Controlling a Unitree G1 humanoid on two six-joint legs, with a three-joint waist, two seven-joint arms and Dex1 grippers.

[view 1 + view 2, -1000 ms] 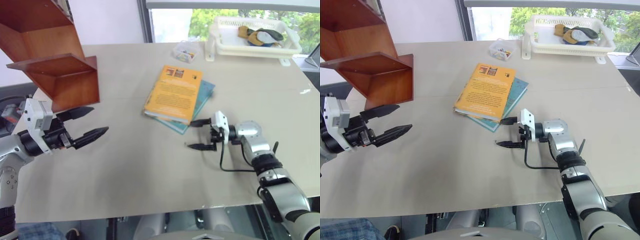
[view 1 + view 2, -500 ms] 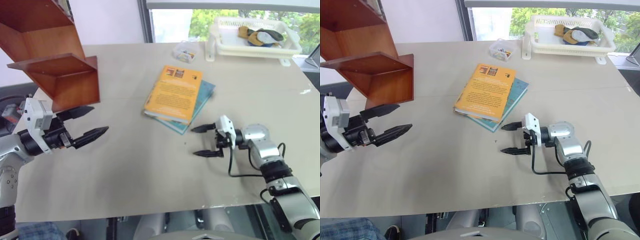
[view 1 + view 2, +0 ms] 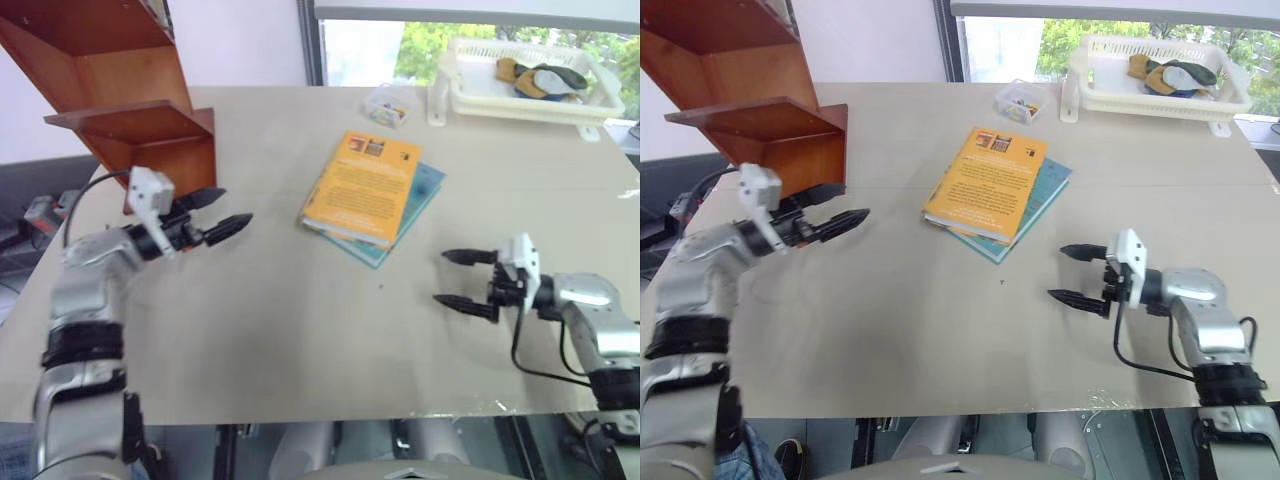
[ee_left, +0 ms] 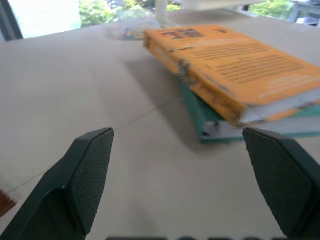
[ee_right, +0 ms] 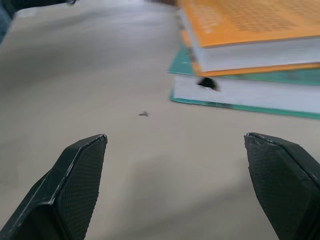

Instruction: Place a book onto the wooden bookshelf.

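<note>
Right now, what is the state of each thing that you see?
book: flat on the teal book, not held
teal book: flat on the table, under it
wooden bookshelf: standing, nearest board bare
left hand: open, holding nothing
right hand: open, holding nothing
white basket: holding items

The left arm's two-fingered black gripper (image 3: 222,212) points level toward the right, its tapered fingers spread wide with nothing between them; the right arm's matching black gripper (image 3: 458,280) points left, fingers likewise parted and empty; the two pincers face each other, well apart.
</note>
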